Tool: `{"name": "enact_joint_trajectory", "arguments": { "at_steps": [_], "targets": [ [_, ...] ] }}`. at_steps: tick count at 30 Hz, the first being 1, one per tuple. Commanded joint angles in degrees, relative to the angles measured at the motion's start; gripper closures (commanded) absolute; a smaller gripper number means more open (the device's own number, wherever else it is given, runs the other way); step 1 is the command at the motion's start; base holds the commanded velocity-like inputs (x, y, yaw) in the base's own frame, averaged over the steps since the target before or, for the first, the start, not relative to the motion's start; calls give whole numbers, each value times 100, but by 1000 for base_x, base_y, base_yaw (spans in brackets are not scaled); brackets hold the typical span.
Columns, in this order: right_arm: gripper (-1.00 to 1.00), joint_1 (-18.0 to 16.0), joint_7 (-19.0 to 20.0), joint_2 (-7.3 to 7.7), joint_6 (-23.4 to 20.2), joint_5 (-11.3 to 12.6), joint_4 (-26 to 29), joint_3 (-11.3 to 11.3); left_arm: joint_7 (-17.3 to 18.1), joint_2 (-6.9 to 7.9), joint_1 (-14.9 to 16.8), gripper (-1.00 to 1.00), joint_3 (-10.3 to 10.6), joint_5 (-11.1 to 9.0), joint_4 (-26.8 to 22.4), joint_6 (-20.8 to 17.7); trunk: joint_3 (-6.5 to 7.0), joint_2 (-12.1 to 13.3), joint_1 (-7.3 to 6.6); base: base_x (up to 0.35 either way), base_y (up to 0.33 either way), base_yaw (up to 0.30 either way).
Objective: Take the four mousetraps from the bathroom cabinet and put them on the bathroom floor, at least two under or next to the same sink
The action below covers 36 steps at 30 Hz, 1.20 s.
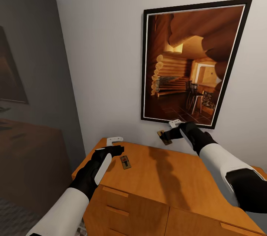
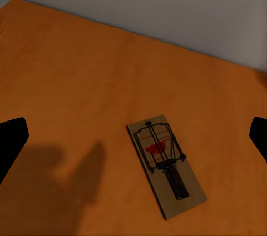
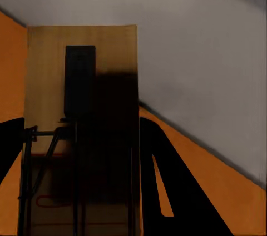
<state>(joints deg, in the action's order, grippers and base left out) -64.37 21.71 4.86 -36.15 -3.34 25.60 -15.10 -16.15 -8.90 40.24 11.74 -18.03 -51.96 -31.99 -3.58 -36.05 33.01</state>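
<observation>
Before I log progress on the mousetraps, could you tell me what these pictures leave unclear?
- Remaining two mousetraps: out of sight; two show, one on the cabinet top, one in the right tool at.
- Held trap: lower end cut off by the right wrist view's edge.
- Left tool: open or shut unclear in the head view.
- Floor: cropped at the corner.

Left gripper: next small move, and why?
Probably lower it and close on the mousetrap lying flat on the cabinet top. The left gripper hovers open beside it, while the right gripper already holds another mousetrap lifted near the wall.
</observation>
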Motion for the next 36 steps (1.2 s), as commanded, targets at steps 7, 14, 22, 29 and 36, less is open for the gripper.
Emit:
{"name": "enact_joint_trajectory", "arguments": {
  "at_steps": [7, 14, 22, 29, 36],
  "targets": [
    [100, -5, 28, 101, -703, 9, 40, -271, -54, 3, 3, -100, 12, -60, -7, -17, -11, -10, 2, 0, 0, 0],
    [100, -5, 837, 287, -1025, -118, 47, -499, -55, 3, 7, -100, 12, -60, -2, -17, -11, -10, 2, 0, 0, 0],
    [100, -5, 2685, 746, -1011, -653, 66, -962, -54, 3, 4, -100, 12, -60, 11, -17, -11, -10, 2, 0, 0, 0],
    [100, -5, 2850, 801, -1071, -741, 68, -992, -55, 1, 8, -100, 13, -60, 11, -16, -11, -10, 2, 0, 0, 0],
    [100, -5, 2596, 744, -1309, -739, 69, -990, -55, -5, 5, -100, 13, -60, 11, -14, -11, -10, 2, 0, 0, 0]
  ]
}}
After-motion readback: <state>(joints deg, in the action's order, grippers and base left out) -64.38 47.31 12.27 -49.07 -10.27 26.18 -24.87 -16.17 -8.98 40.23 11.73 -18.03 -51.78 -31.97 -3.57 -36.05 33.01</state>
